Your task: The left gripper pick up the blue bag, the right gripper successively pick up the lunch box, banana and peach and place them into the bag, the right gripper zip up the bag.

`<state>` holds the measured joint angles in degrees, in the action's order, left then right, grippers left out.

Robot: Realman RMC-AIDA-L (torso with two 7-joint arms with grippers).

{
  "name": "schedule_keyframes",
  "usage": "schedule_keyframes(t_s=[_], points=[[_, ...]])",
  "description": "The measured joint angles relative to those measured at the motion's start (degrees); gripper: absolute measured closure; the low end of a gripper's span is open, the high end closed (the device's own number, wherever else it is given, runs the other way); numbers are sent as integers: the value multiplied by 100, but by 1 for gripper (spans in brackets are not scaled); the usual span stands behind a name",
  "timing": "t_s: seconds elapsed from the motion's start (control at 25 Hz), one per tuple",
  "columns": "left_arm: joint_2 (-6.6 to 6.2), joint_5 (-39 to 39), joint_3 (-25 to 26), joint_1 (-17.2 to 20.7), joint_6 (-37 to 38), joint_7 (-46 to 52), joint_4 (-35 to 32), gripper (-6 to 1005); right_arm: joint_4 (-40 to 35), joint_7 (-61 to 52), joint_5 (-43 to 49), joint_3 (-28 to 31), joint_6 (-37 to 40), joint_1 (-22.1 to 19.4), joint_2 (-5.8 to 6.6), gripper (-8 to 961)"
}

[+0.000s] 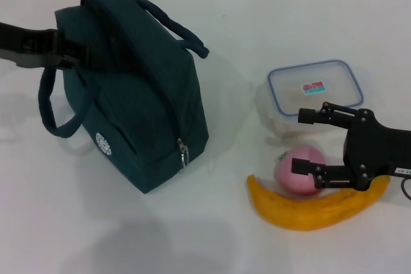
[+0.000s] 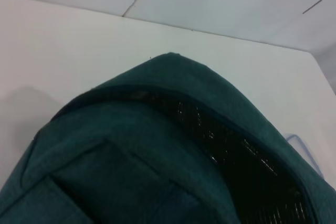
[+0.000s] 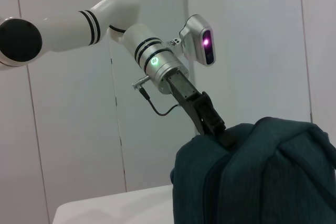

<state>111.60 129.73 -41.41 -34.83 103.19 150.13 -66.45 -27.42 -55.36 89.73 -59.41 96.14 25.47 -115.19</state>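
Your left hand is closed on the top edge of the blue bag, at the end nearest that arm, and from the right wrist view it pinches the fabric right at the bag's upper corner; that grip looks meant to steady the bag and hold its mouth up for loading. The bag stands upright on the white bench, its zipper pull hanging low at the near end, so the top seems unzipped. Your right hand hovers wide open and empty, between the lunch box and the peach, touching neither that you can see. The banana lies just in front of the peach, touching it. Nothing is in the bag yet, so the lunch box comes first.
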Motion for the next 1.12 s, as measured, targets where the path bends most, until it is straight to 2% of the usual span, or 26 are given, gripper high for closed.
schedule_keyframes(t_s=[0.28, 0.48, 0.64, 0.76, 0.96, 1.12], points=[[16, -27, 5, 41, 40, 9, 144, 680, 8, -21, 0, 3, 4, -15, -3, 111], [28, -39, 4, 46, 138, 11, 166, 900, 158, -369, -1, 805, -144, -27, -24, 111], [38, -52, 21, 50, 240, 13, 163, 942, 182, -1332, -1, 1795, -542, -56, -6, 111], [51, -55, 15, 71, 253, 13, 166, 963, 224, -2068, -1, 2320, -961, -79, 3, 111], [56, -57, 18, 72, 255, 10, 110, 963, 442, -3372, 0, 2441, -2061, -65, 49, 112], [60, -66, 33, 43, 251, 2, 98, 963, 834, -3761, 2, 2430, -2496, 96, 114, 112]])
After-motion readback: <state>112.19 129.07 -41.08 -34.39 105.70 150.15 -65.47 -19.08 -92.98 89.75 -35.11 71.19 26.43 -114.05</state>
